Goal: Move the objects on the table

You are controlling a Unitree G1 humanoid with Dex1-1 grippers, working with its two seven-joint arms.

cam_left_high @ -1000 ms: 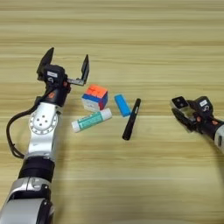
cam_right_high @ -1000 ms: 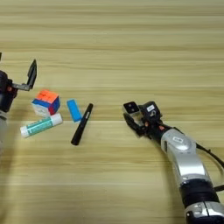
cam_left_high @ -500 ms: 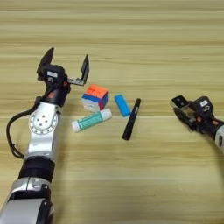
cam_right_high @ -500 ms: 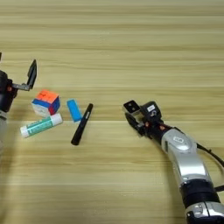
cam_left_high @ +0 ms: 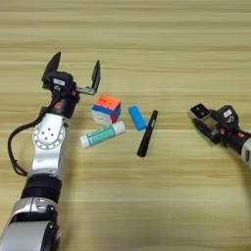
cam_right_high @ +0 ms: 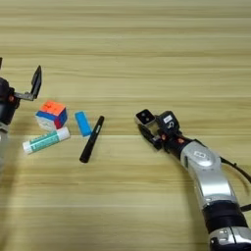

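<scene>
Wooden table (cam_left_high: 147, 44), four small things clustered left of centre: puzzle cube (cam_left_high: 107, 109), blue block (cam_left_high: 137, 118) just right of it, glue stick (cam_left_high: 102, 135) lying slantwise just below the cube, black marker (cam_left_high: 147, 133) lying diagonal, its upper end near the blue block. Left gripper (cam_left_high: 72, 77) sits just up and left of the cube, fingers spread wide, nothing between them. Right gripper (cam_right_high: 148, 126) is well apart from the cluster, off to the right, and is partly shut, at a black square block with a white rim; whether it has the block between its fingers, and whether the block is off the wood or resting on it, cannot be told. Judgement: the right arm may or may not be holding the square block, the left is poised over the cluster. For the left, the cube is the nearest target; come down with the fingers straddling opposite flat faces, squared to the cube rather than to its corners. Hazard: glue stick and blue block lie close by the cube, so a wide approach could nudge them; the glue stick would likely roll.
</scene>
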